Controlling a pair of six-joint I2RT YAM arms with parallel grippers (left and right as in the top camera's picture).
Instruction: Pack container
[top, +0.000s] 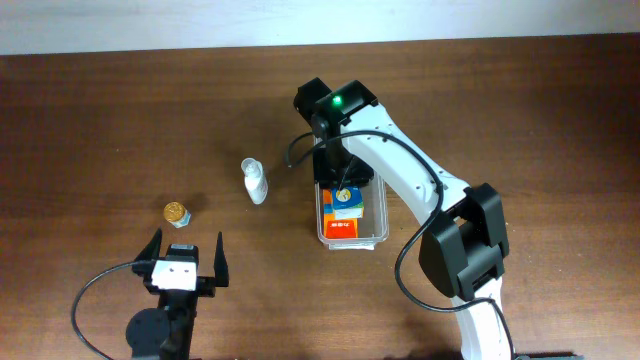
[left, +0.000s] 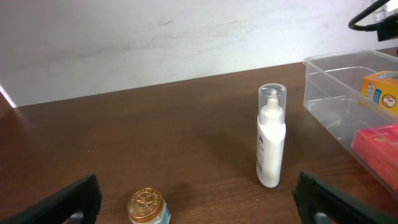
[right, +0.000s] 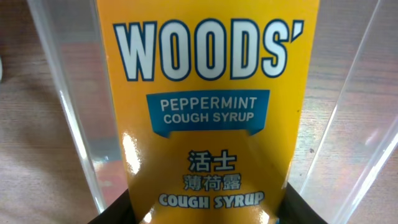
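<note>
The clear plastic container (top: 383, 222) lies right of the table's centre. It holds a red box (top: 342, 228) at its near end. My right gripper (top: 345, 180) hangs over its far end, shut on a yellow Woods' cough syrup box (right: 208, 93). That box sits low between the container's clear walls (right: 68, 93). My left gripper (top: 186, 262) is open and empty near the front left. The container (left: 339, 99), the yellow box (left: 380, 90) and the red box (left: 380, 142) also show at the right of the left wrist view.
A white pump bottle with a clear cap (top: 255, 181) stands upright left of the container; it also shows in the left wrist view (left: 272, 142). A small jar with a gold lid (top: 178, 212) stands just ahead of my left gripper (left: 199, 208), slightly left (left: 148, 207).
</note>
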